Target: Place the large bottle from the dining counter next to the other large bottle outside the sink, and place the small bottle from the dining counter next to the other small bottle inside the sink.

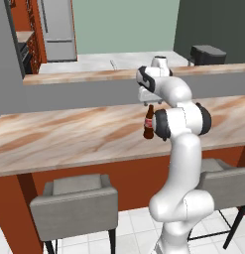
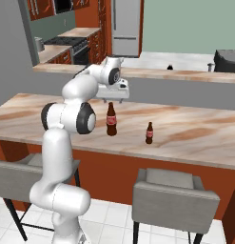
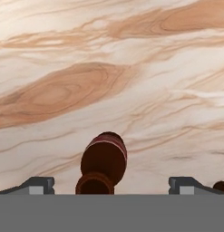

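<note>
Two grey stools (image 2: 173, 190) sit up front. On the dining counter (image 2: 195, 136) stand the large bottle (image 2: 111, 119) and, beside it, the small bottle (image 2: 149, 133). The gripper (image 3: 111, 183) hangs over the large bottle, spread wide, holding nothing.

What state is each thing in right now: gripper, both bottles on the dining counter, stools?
gripper: open, above the large bottle, not touching it.
large bottle: upright on the dining counter, not held, below the open jaws.
small bottle: upright on the counter, apart from the large bottle, untouched.
stools: standing at the counter, unoccupied.
</note>
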Robot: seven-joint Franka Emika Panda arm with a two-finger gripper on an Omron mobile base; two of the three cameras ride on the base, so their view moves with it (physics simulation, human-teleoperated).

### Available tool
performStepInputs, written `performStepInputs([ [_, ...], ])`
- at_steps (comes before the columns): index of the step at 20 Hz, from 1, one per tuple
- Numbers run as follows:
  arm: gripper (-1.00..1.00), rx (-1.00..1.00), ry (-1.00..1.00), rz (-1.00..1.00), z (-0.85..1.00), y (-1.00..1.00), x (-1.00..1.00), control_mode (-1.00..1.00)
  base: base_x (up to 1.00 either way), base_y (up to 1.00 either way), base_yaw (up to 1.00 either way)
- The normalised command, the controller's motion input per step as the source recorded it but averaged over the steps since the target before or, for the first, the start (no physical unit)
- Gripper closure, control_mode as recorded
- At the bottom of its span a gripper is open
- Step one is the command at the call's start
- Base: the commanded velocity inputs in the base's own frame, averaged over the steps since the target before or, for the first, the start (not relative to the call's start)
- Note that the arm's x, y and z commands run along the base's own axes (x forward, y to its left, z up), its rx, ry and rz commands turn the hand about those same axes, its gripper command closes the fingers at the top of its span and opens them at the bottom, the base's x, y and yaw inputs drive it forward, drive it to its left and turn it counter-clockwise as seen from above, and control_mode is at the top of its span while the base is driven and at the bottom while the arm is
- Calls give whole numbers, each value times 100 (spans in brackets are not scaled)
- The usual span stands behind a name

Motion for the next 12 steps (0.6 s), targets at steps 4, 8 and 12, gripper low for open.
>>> performStepInputs([
  [4,-100,0,1,0,-11,10,0,-100,0,0,0],
  [8,-100,0,3,0,-5,15,0,-100,0,0,0],
  [12,-100,0,1,0,-2,9,0,-100,0,0,0],
])
